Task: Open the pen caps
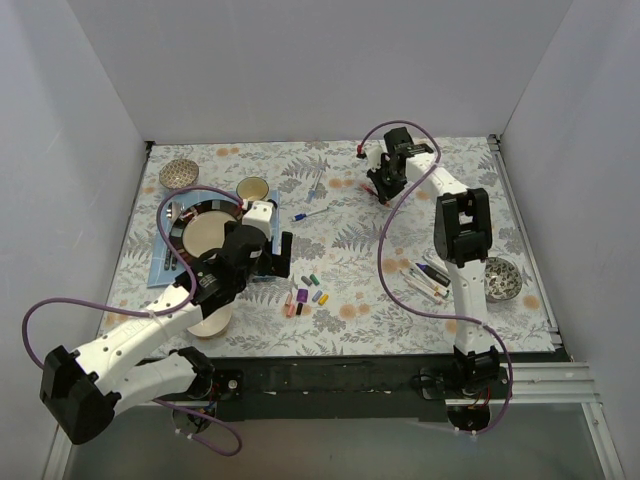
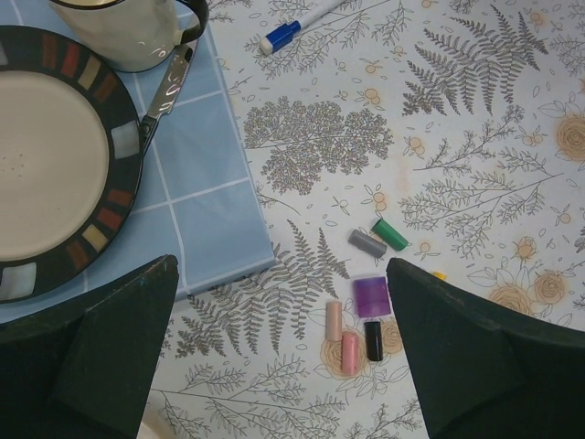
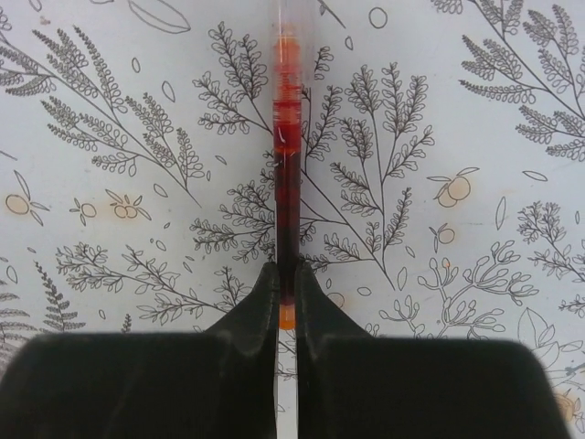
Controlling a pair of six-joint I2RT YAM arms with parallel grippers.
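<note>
Several loose pen caps lie in a cluster on the floral cloth: green (image 2: 390, 234), grey (image 2: 367, 243), purple (image 2: 372, 296), pale pink (image 2: 334, 320), pink (image 2: 349, 351) and black (image 2: 373, 339); the cluster also shows in the top view (image 1: 305, 295). My left gripper (image 2: 283, 366) is open and empty above the cloth, just near of the caps, also in the top view (image 1: 278, 254). My right gripper (image 3: 287, 283) is shut on a red pen (image 3: 286, 183) at its dark red end, far back on the table (image 1: 384, 186). A blue-capped pen (image 2: 302, 26) lies apart. Uncapped pens (image 1: 427, 280) lie at the right.
A dark-rimmed plate (image 2: 110, 197), a mug (image 2: 128, 37) and a knife (image 2: 166, 90) sit on a blue placemat (image 2: 206, 174) at the left. Patterned bowls stand at back left (image 1: 178, 173) and right (image 1: 500, 278). A pale bowl (image 1: 212, 322) is under the left arm.
</note>
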